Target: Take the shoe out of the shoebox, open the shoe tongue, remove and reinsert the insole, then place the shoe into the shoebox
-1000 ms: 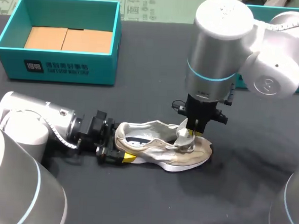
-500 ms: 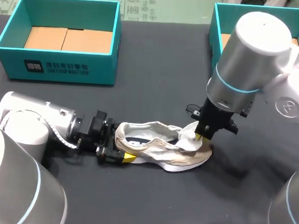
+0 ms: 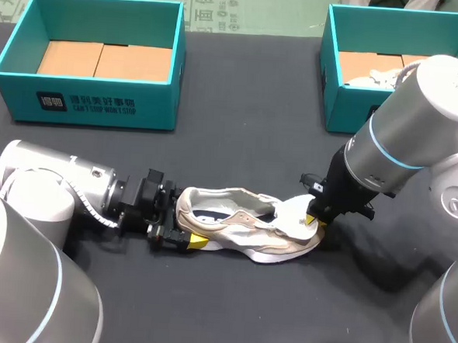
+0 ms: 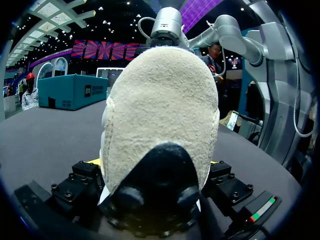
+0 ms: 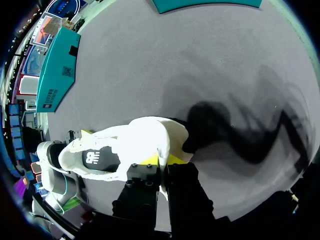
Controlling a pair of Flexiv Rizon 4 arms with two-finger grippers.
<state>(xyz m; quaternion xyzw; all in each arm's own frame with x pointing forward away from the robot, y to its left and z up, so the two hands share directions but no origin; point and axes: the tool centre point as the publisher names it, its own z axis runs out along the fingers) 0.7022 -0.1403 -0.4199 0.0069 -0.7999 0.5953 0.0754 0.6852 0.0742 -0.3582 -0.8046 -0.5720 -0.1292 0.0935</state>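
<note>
Black print (image 3: 102, 101) and a square mark (image 3: 52, 101) stand on the front wall of the teal shoebox (image 3: 85, 114) at the table's far left, seemingly a maker's label, though too small to read with confidence. In the right wrist view, a white letter logo (image 5: 91, 158) sits on the dark insole (image 5: 105, 161) inside the pale shoe (image 5: 140, 137).

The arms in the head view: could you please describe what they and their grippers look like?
Both the left arm and right arm are thick, rounded silver-grey cylinders with thin light-blue rings. Black blocky mounts carry the left gripper and right gripper, both yellow-tipped. A pale cable loops along the left wrist.
</note>
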